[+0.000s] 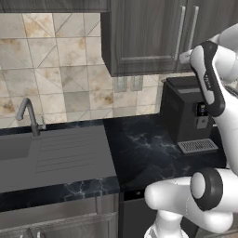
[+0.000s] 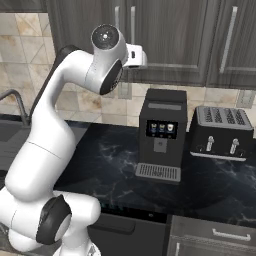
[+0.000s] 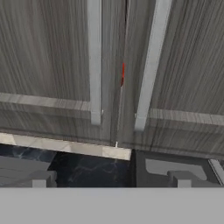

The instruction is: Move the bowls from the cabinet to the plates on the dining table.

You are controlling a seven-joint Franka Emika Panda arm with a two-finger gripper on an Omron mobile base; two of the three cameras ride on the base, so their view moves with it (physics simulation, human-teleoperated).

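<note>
One black counter (image 1: 139, 153) lies nearest, low in the left base view, with a coffee machine (image 1: 188, 116) standing on it at centre right. Above the machine, the gripper (image 1: 182, 58) has its fingers spread wide and holds nothing. It faces the cabinet (image 1: 144, 37) at upper right, close to its silver handles (image 3: 95, 65). The doors look shut. In the hand view, a red sliver (image 3: 123, 74) shows in the gap between them.

No legible text, brand, number or sign found. Coffee machine (image 2: 161, 135) front panel shows three small lit icons, too small to read.
</note>
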